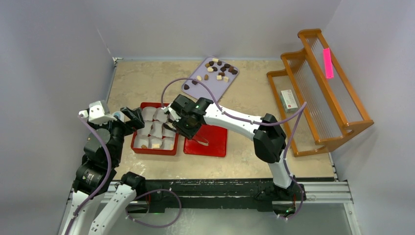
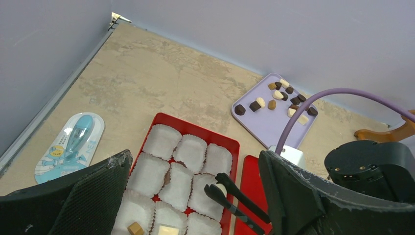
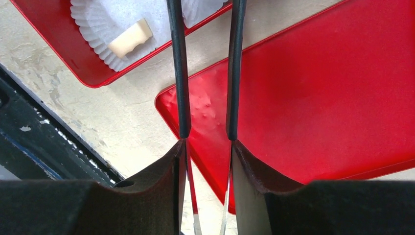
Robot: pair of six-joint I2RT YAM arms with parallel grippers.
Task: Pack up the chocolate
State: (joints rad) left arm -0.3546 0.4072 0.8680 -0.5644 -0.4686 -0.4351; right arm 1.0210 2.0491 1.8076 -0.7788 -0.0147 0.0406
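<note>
Several cream and dark pieces of chocolate (image 1: pixel 219 70) (image 2: pixel 279 98) lie on a lavender tray (image 1: pixel 203 83) at the back. A red box (image 1: pixel 138 147) (image 2: pixel 195 128) holds white paper cups. Two of its front cups hold a tan cube (image 2: pixel 135 228) and a cream square (image 2: pixel 168 230) (image 3: pixel 130 38). My right gripper (image 1: pixel 183 131) (image 3: pixel 206 147) is shut on black tongs (image 2: pixel 240 198) (image 3: pixel 181 73). The tong tips hold a cream piece (image 2: pixel 221 188) over a cup in the box's right column. My left gripper (image 1: pixel 132 117) (image 2: pixel 195 156) stands open over the box's left edge, holding nothing.
A red lid (image 1: pixel 215 142) (image 3: pixel 318 98) lies flat right of the box. At the right stands a wooden rack (image 1: pixel 323 98) with a small box (image 1: pixel 289 100) and a pink tag (image 1: pixel 328 62). A blue-and-white packet (image 2: pixel 71 147) lies left of the red box.
</note>
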